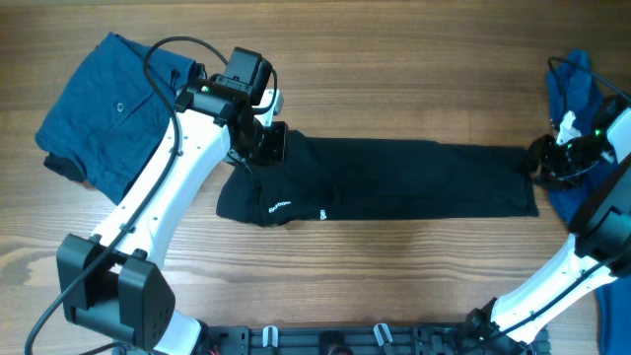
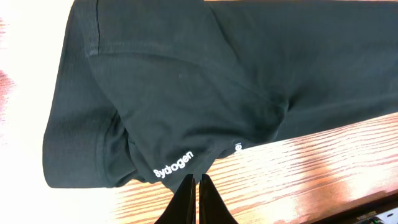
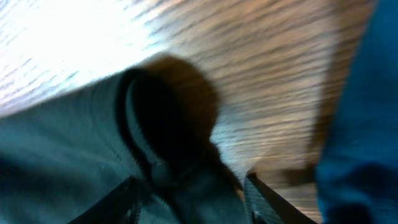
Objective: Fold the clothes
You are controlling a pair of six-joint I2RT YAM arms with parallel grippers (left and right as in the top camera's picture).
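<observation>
The black T-shirt (image 1: 394,177) lies as a long folded strip across the table, with small white logo prints near its left end (image 2: 173,165). My left gripper (image 1: 261,140) is over the strip's upper left corner. In the left wrist view its fingers (image 2: 196,179) are shut and empty, with their tips at the shirt's edge by the logo. My right gripper (image 1: 537,163) is at the strip's right end. Its fingers (image 3: 189,190) are spread open with bunched black fabric (image 3: 74,149) between them.
A darker blue buttoned garment (image 1: 104,108) lies folded at the back left. A plain blue shirt (image 1: 570,94) lies at the right edge, also in the right wrist view (image 3: 360,124). Bare wooden table (image 1: 394,286) lies in front of the strip.
</observation>
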